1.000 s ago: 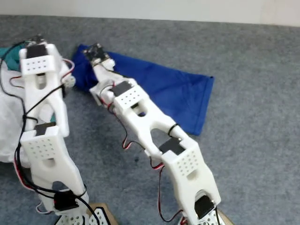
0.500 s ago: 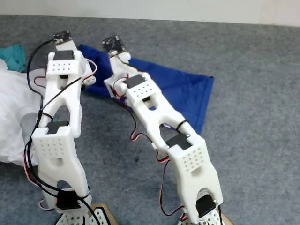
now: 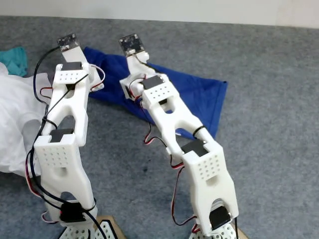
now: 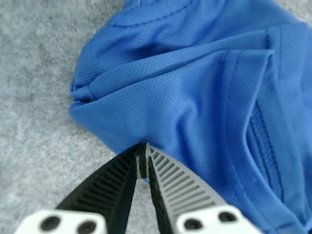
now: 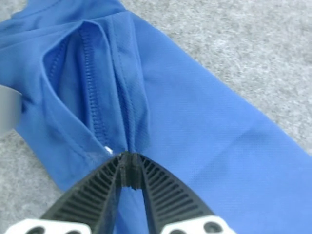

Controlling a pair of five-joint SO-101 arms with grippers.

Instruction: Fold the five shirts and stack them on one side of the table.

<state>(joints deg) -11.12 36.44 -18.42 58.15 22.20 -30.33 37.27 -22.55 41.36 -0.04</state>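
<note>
My left gripper (image 4: 143,162) pinches the edge of the blue shirt (image 3: 192,97), and my right gripper (image 5: 129,170) pinches a seamed fold of it. This shirt lies on the grey table (image 3: 269,64)

The desk (image 3: 269,149) is covered from edge to edge in a grey, felt-like fabric with a mottled, slightly fuzzy nap, and that weave shows coarse and speckled in the left wrist view (image 4: 34,73) and the right wrist view (image 5: 243,48). Beyond its far edge runs a pale, plain wall (image 3: 199,9). At the near edge lie two corners of tan board, one with a dark border (image 3: 107,225), the other to its right (image 3: 240,233).
</note>
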